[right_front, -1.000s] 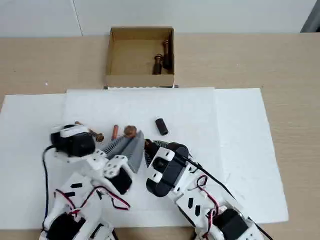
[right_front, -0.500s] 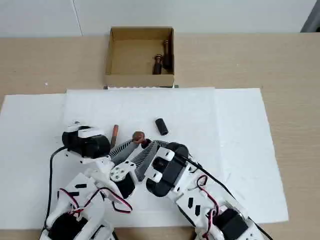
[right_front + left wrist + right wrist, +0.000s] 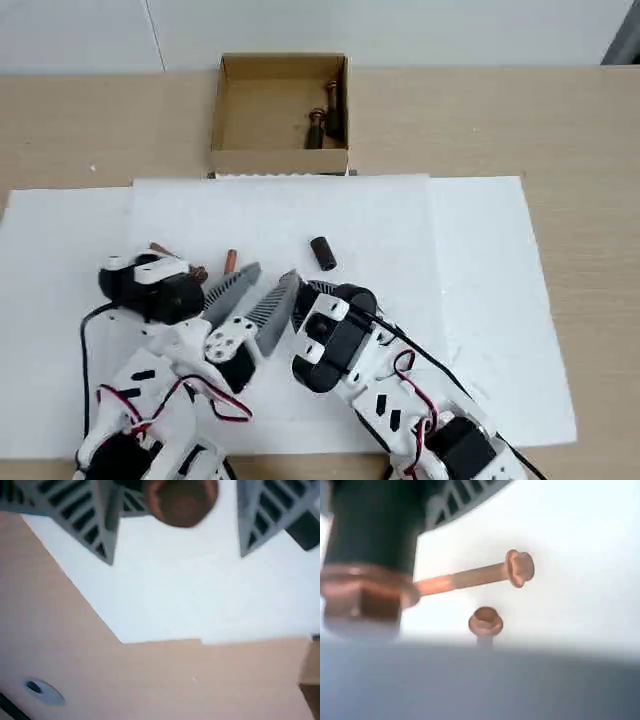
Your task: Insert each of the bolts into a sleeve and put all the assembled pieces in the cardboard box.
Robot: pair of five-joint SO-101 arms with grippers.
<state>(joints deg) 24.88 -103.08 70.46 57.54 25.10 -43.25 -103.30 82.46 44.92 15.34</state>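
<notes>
My right gripper (image 3: 303, 292) is shut on a black sleeve (image 3: 375, 525), held low over the white sheet, with a copper bolt's head (image 3: 365, 597) seated at the sleeve's end. Just to its left, my left gripper (image 3: 277, 270) stands open, its grey fingers (image 3: 80, 510) spread on either side of that bolt head (image 3: 181, 500) without touching it. Two loose bolts (image 3: 230, 262) (image 3: 190, 270) lie on the sheet by the left arm. A spare black sleeve (image 3: 322, 253) lies further back. The cardboard box (image 3: 280, 160) at the table's back holds assembled pieces (image 3: 325, 115).
A white sheet (image 3: 470, 300) covers the work area on the wooden table (image 3: 520, 120). The two arms crowd the front middle, close together. Open sheet lies between the spare sleeve and the box, and to the right.
The left gripper carried a bolt rightward to the sleeve held by the right gripper, then opened and drew back to the left. The bolt stays in the sleeve. The right arm kept still.
</notes>
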